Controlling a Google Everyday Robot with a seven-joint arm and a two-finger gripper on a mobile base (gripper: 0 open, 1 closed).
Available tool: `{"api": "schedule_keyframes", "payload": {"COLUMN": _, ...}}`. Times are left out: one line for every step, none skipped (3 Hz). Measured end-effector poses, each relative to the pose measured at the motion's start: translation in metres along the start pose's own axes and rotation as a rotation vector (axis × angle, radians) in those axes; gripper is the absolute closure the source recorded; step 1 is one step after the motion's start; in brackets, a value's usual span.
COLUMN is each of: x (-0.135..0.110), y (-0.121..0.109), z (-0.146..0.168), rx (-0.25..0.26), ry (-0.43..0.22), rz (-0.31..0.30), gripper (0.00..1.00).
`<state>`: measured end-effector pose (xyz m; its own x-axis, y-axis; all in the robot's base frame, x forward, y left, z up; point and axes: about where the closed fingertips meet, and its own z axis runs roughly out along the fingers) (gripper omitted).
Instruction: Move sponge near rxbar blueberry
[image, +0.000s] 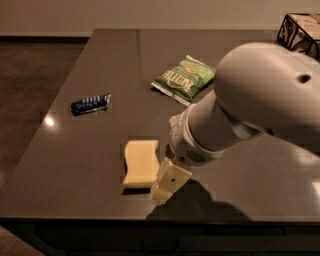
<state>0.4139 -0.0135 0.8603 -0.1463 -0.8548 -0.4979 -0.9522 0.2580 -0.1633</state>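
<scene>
Dark brown table (75, 165), dim light, one bright glare spot near its left edge. Sponge (141, 162) lay flat near the front edge, pale yellow, long axis running roughly 12 to 6 o'clock. Blue snack bar (90, 103) lay flat well apart from it, toward 10 o'clock of the sponge; white lettering present but too small to read. Green chip bag (184, 79) sat further back, toward 1 o'clock of the sponge, its right edge hidden behind the arm (250, 105). Gripper (167, 184) hung low at 4 o'clock of the sponge, right against the sponge's lower right corner; whether it actually touched the foam could not be told. It showed as one cream block seen end-on, so whether it was spread or pressed together could not be told either; it was not seen pinching anything. The bulky white arm filled the right half of the view, cut off at the right edge, and covered much of the table there. A dark wire basket (300, 30) at the far right corner was cropped by the frame; contents unclear.
</scene>
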Motion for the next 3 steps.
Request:
{"api": "schedule_keyframes", "payload": {"x": 0.002, "y": 0.005, "z": 0.018, "rx": -0.004, "ry": -0.001, "rz": 0.008, "gripper": 0.0}}
{"api": "schedule_keyframes", "payload": {"x": 0.001, "y": 0.007, "z": 0.03, "rx": -0.018, "ry": 0.006, "rz": 0.019, "gripper": 0.18}}
{"api": "schedule_keyframes", "payload": {"x": -0.003, "y": 0.006, "z": 0.036, "rx": -0.039, "ry": 0.012, "rz": 0.032, "gripper": 0.42}}
